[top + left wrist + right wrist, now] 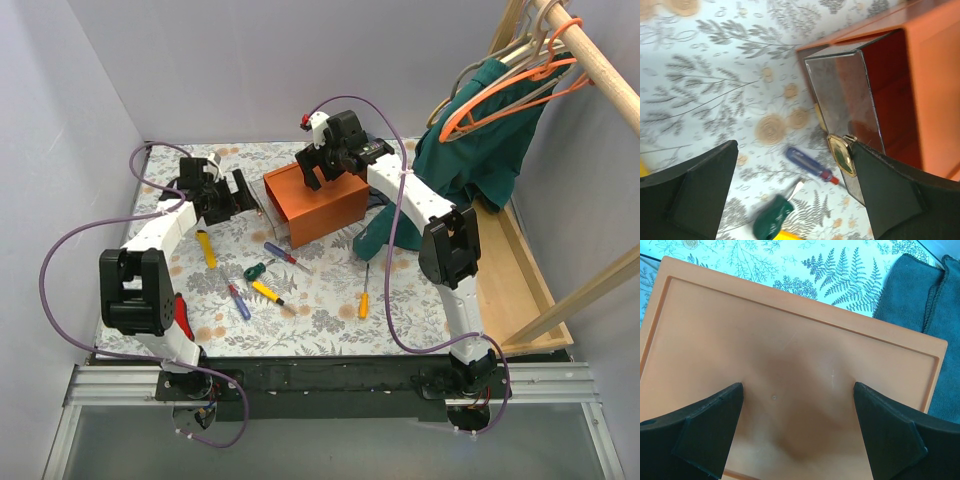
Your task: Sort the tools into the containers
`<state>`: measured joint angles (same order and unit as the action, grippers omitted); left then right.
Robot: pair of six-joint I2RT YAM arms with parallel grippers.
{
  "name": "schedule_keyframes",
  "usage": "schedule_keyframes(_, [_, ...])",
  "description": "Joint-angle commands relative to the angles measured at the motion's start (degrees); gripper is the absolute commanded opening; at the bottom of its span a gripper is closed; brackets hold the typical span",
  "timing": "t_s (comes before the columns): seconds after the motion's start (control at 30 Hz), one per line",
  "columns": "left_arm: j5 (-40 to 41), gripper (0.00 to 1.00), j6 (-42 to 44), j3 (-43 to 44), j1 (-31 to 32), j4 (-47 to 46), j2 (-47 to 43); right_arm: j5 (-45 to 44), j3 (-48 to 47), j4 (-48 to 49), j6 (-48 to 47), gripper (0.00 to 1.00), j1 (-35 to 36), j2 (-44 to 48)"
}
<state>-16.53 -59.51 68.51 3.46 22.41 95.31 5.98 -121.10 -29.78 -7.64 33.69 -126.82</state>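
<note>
We see the left gripper wide open with nothing in it, low over the floral table cover. The clear plastic drawer stands just ahead of it. The drawer's gold latch is right beside the inner face of one finger; we cannot tell if they touch. The clear drawer sits partly out of the orange box, whose open side faces the left wrist camera.

The right gripper hovers over the orange box's flat top face, fingers spread wide and holding nothing. The green cloth lies beside that box.

The tools lie loose on the table, in front of the orange box:
- yellow screwdriver
- red-and-blue screwdriver
- green-handled one
- yellow-and-black one
- blue-handled one
- orange screwdriver, off to the right

None is in a container that we can see.
</note>
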Motion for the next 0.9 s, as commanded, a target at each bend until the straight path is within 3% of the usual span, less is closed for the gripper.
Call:
schedule_keyframes(0.0, [7.74, 0.97, 7.38, -2.94, -3.11, 10.72, -3.98, -2.29, 1.48, -5.55, -1.06, 0.99, -0.82, -3.6])
schedule_keyframes(0.3, [8.8, 0.98, 11.34, -4.97, -6.1, 10.72, -12.94, -1.85, 2.45, -5.81, -1.68, 0.99, -0.82, -3.17])
schedule_keyframes(0.4, [5.74, 0.98, 14.41, -5.14, -6.28, 7.84, -16.98, -1.76, 2.27, -5.64, -1.85, 0.99, -0.82, -3.08])
schedule_keyframes(0.47, [-1.02, 0.98, 20.63, -6.98, -6.28, 6.25, -22.43, -1.76, 2.27, -5.55, -1.85, 0.99, -0.82, -3.08])
schedule_keyframes(0.57, [-13.14, 0.98, 37.22, -10.93, -6.28, 8.16, -29.02, -1.67, 1.92, -5.46, -1.85, 0.99, -0.82, -3.17])
schedule_keyframes(0.63, [-17.72, 0.98, 46.71, -14.26, -6.28, 14.56, -31.49, -1.76, 2.01, -5.64, -2.03, 0.99, -0.82, -3.17])
schedule_keyframes(0.67, [-22.27, 0.98, 57.99, -15.5, -6.36, 17.2, -34.11, -1.67, 2.09, -5.64, -2.03, 0.98, -0.82, -3.17])
schedule_keyframes(0.77, [-25.3, 0.96, 80.77, -21.28, -5.84, 26.96, -38.34, -1.76, 2.45, -5.55, -2.29, 0.98, -0.82, -2.99])
schedule_keyframes(0.87, [-24.95, 0.92, 90.85, -26.04, -5.57, 29.0, -40.11, -1.76, 2.97, -5.64, -2.47, 0.99, -0.82, -2.55])
